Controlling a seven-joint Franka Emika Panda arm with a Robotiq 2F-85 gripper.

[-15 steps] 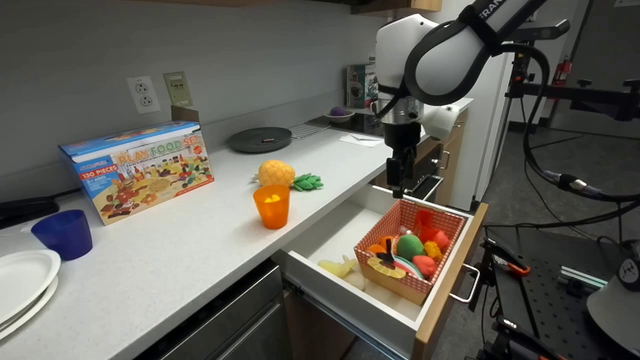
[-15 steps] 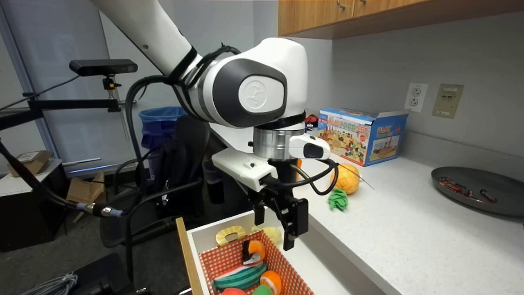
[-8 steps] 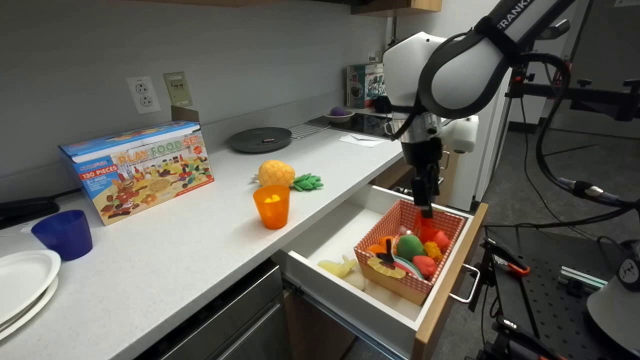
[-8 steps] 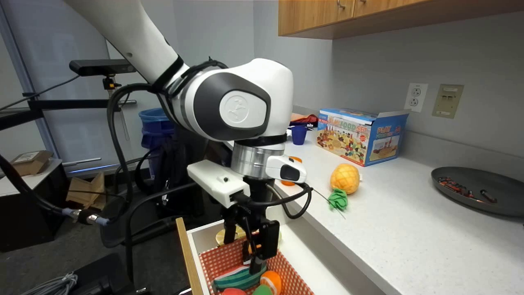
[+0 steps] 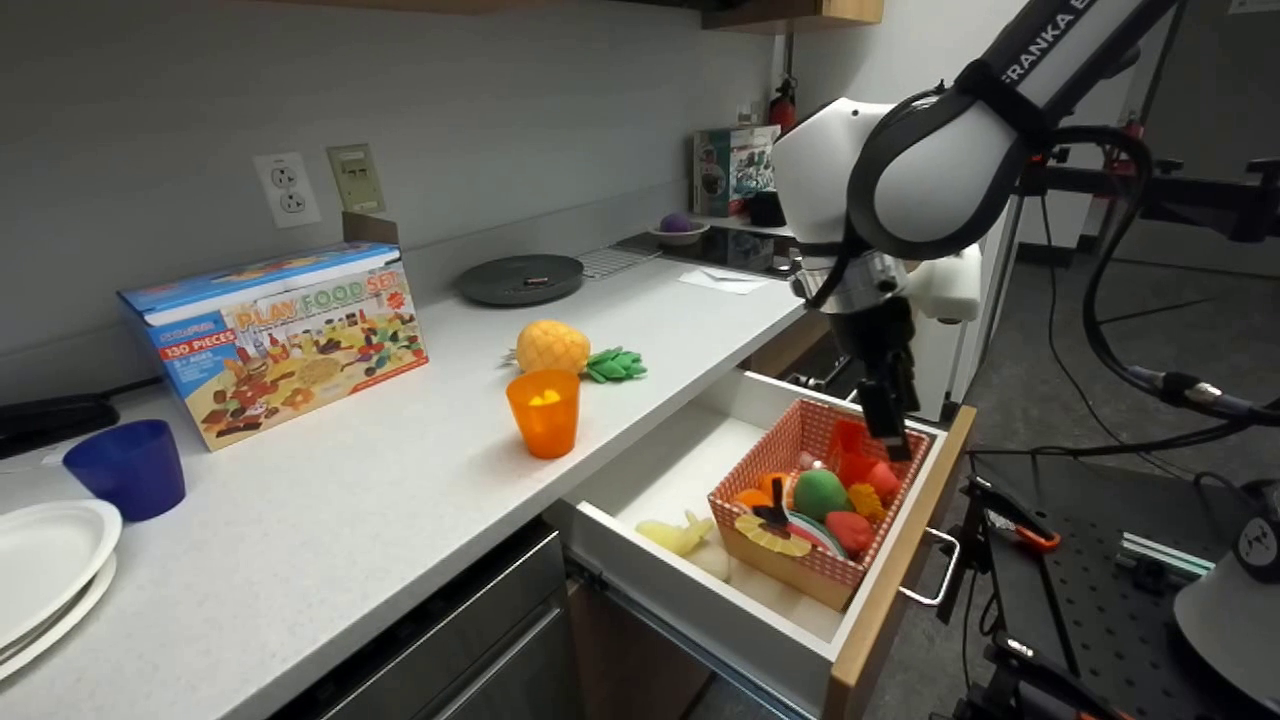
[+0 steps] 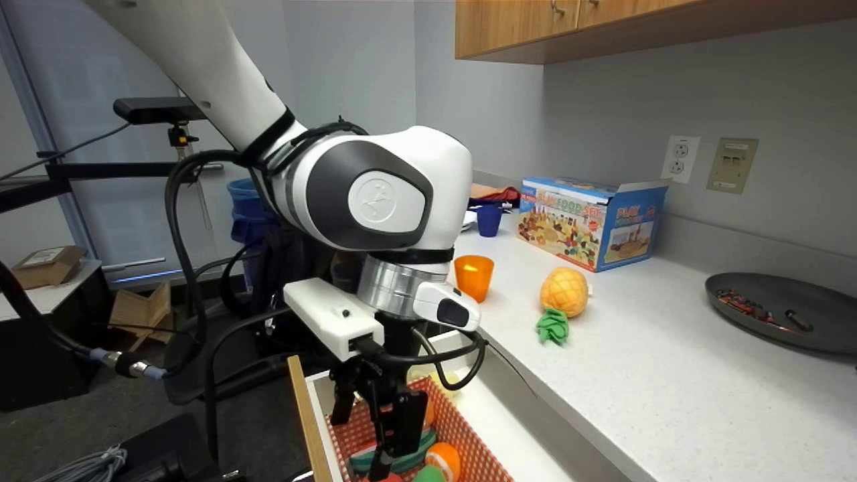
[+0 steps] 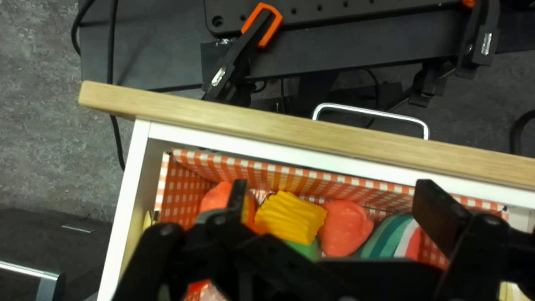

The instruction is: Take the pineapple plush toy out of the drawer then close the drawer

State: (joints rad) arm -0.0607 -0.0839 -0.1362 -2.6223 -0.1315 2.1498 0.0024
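Note:
The pineapple plush toy, yellow-orange with a green leafy tuft, lies on its side on the counter in both exterior views. Below the counter edge the drawer stands pulled out, with its wood front panel and metal bar handle showing in the wrist view. My gripper points down over the checked box inside the drawer, near the front panel. Its fingers are wide apart with nothing held between them; toy food shows beneath. How far the fingertips sit above the toys is hard to judge.
A red-checked box with several toy foods fills the drawer's front part. Pale yellow toys lie beside it. An orange cup stands on the counter near the pineapple. Black clamps sit just beyond the front panel.
My gripper has come down and moved from above the drawer's inner part toward its front panel, tilting a little. The pineapple plush toy and the drawer have stayed put.

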